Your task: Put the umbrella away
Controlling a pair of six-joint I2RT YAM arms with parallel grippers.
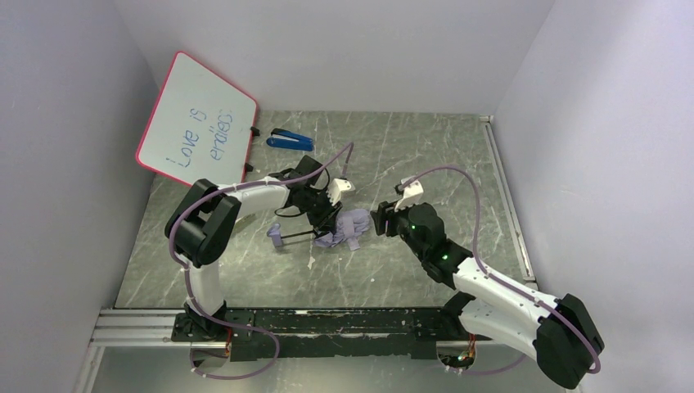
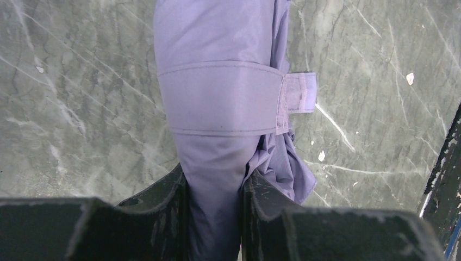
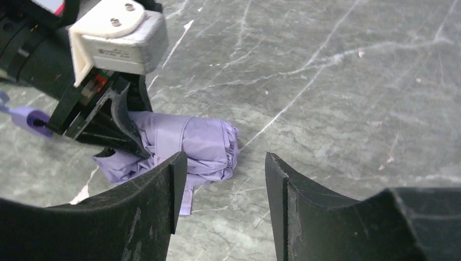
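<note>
Umbrella [image 1: 344, 228] lies with its strap unfastened on the table [image 1: 409, 147], its fabric pinched by the left end effector [image 2: 216, 190]; the right end effector [image 3: 223, 179] hovers beside it, spread, empty. Gripped by soft cloth alone, it may slip.

The left gripper [image 2: 215, 190] clamps the furled umbrella [image 2: 217, 43] below its unfastened strap [image 2: 223, 98], above the worktop [image 2: 81, 109].

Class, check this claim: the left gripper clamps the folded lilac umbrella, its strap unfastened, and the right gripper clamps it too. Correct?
No. The right gripper holds nothing: the right wrist view shows its jaws open, short of the umbrella. The left gripper does clamp it, strap unfastened.
</note>
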